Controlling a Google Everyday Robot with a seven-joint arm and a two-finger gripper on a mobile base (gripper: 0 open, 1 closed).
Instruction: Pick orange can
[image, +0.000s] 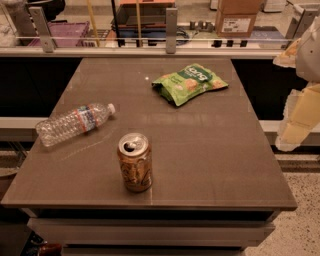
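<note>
The orange can (134, 162) stands upright on the brown table (215, 160), near the front edge and left of the middle. It is orange-gold with pale markings and a silver top with a pull-tab. My gripper (299, 117) shows as pale, cream-coloured parts at the right edge of the camera view, beyond the table's right side and far from the can. Nothing is in contact with the can.
A clear plastic water bottle (75, 122) lies on its side at the table's left edge. A green snack bag (189, 82) lies at the back, right of the middle. A rail with posts (171, 30) runs behind the table, with boxes (235, 20) beyond it.
</note>
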